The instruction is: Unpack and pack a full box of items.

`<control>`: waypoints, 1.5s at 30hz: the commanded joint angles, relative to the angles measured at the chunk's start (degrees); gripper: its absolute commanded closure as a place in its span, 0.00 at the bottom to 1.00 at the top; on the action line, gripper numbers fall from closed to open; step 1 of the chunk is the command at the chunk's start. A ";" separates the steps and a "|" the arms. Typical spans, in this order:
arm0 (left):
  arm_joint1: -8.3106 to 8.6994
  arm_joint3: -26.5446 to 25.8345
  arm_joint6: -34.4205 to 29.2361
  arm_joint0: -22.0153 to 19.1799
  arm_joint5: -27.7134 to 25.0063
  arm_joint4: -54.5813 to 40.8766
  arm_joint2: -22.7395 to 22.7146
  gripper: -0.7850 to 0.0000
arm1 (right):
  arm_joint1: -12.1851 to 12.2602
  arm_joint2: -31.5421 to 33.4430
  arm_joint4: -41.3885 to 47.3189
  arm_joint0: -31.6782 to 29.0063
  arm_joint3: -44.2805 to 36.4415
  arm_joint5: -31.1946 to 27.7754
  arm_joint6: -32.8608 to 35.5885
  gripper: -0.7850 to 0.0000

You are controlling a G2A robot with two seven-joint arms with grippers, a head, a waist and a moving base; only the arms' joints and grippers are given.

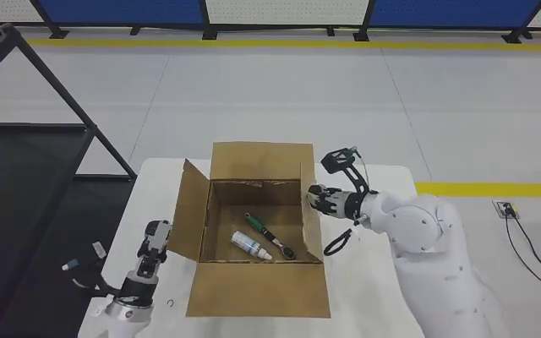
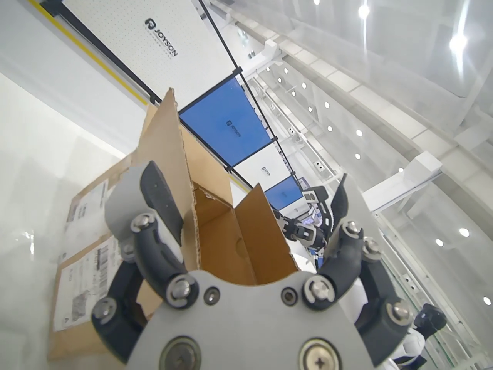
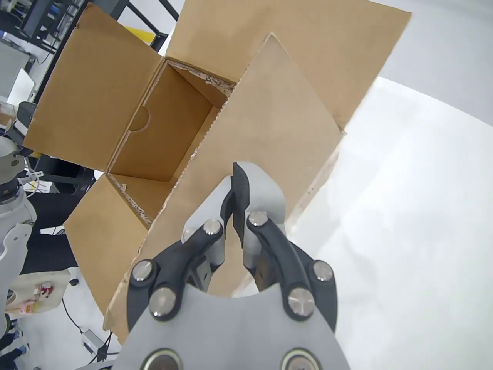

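- The cardboard box (image 1: 258,291) is plain brown inside and out, with paler ragged edges along its flaps
- White labels (image 2: 83,283) with black print are stuck on the box's outer wall
- Inside the box lies a white bottle (image 1: 251,244) with a white cap
- Just beside the bottle, a tool (image 1: 269,234) is green at one end and black at the other
- The table (image 1: 363,291) under the box is white
- The left gripper (image 2: 246,190) has black fingers, a grey plate and silver screws
- The right gripper (image 3: 237,194) has the same black, grey and silver
- Beyond the box, a yellow stripe (image 1: 254,42) crosses the pale grey floor, in front of blue and white panels (image 1: 118,10)
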 commanded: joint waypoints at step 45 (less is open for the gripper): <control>0.13 6.15 -3.19 -7.25 9.50 5.66 12.79 0.00 | 0.48 -14.17 2.08 9.13 16.41 0.34 -6.41 1.00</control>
